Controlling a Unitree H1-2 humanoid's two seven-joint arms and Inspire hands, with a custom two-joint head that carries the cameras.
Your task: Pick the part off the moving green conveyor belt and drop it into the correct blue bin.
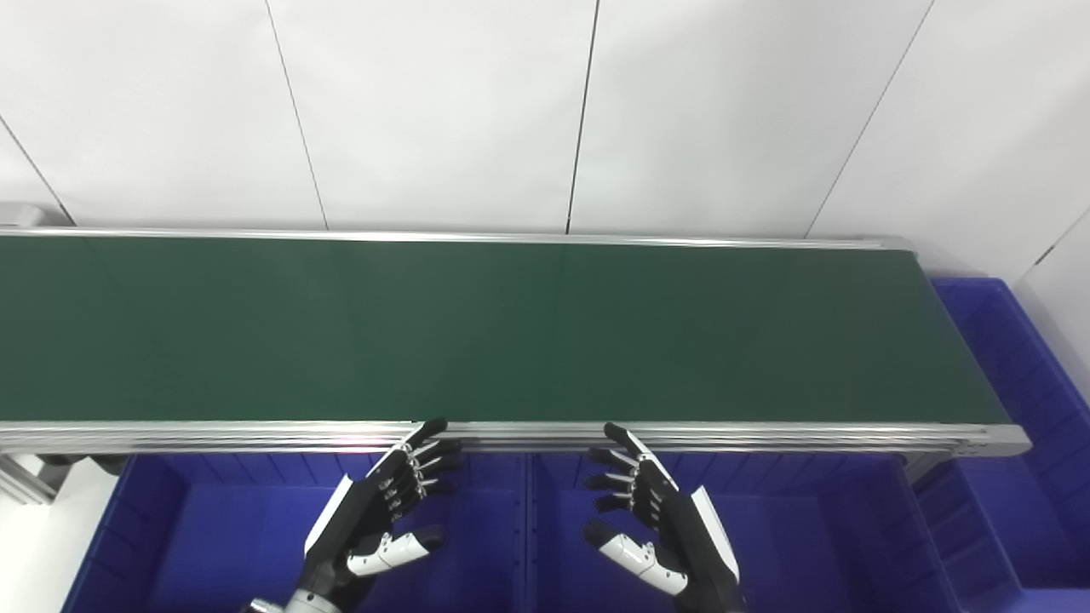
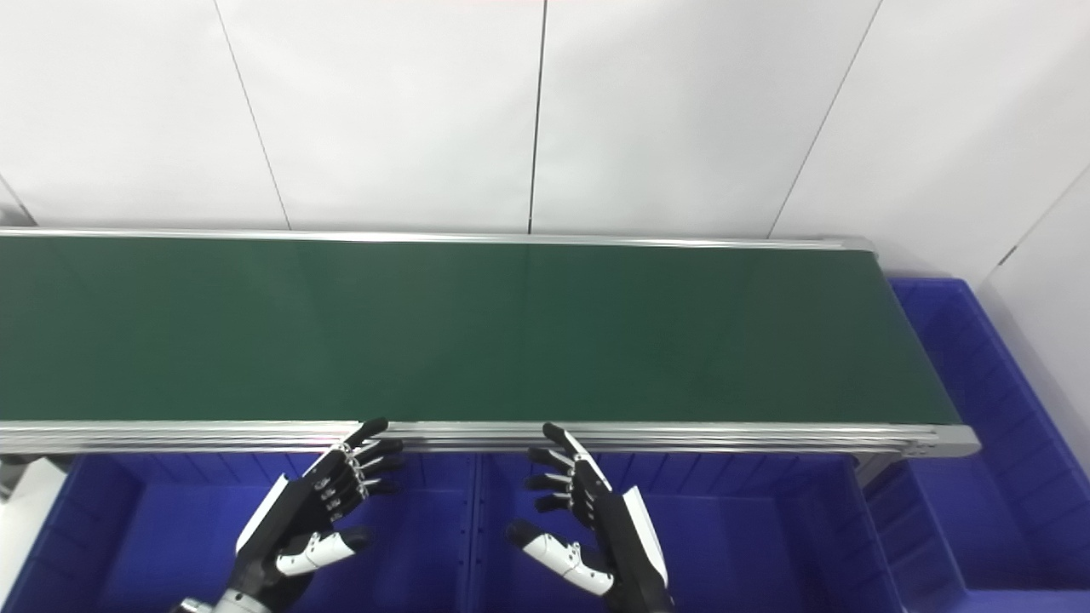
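The green conveyor belt (image 1: 477, 328) runs across the view from left to right, and no part shows anywhere on it. My left hand (image 1: 383, 511) hovers open over the left blue bin (image 1: 213, 545), just short of the belt's near rail. Over the middle blue bin (image 1: 792, 545) my right hand (image 1: 651, 524) is open too, fingers spread and pointing toward the belt. Neither hand holds anything.
A silver rail (image 1: 545, 436) frames the belt's near edge, and a white panelled wall stands behind it. A third blue bin (image 1: 1013, 358) sits past the belt's right end. A thin divider (image 1: 526, 536) separates the two near bins.
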